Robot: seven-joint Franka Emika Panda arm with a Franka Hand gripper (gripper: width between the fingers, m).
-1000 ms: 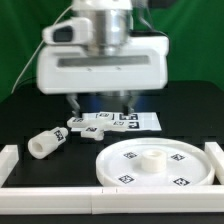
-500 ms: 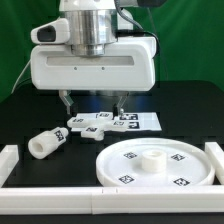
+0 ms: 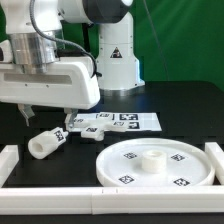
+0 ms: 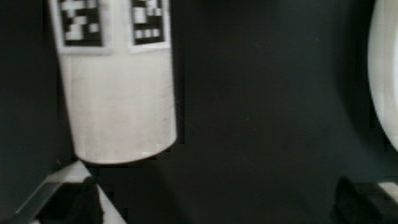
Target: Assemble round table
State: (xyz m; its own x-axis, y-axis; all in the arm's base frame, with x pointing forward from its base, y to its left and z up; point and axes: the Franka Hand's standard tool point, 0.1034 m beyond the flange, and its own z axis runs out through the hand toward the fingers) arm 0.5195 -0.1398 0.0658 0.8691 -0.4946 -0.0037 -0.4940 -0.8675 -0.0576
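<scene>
1. round table in loose parts: the rimmed disc (image 3: 160, 165) lies flat by the bench edge nearest the exterior camera, toward the corner on the exterior view's right, with square tags around its raised hub (image 3: 152, 158).
2. the leg (image 3: 44, 144) lies on its side toward the bench edge on the exterior view's left, apart from the disc. two black-and-white tags (image 4: 146, 22) show on it, too blurred to read.
3. the gripper (image 3: 46, 118) hovers just above the leg, fingers (image 4: 59, 195) spread apart and grasping nothing.
4. the marker board (image 3: 118, 121) lies flat mid-bench, behind both parts.
</scene>
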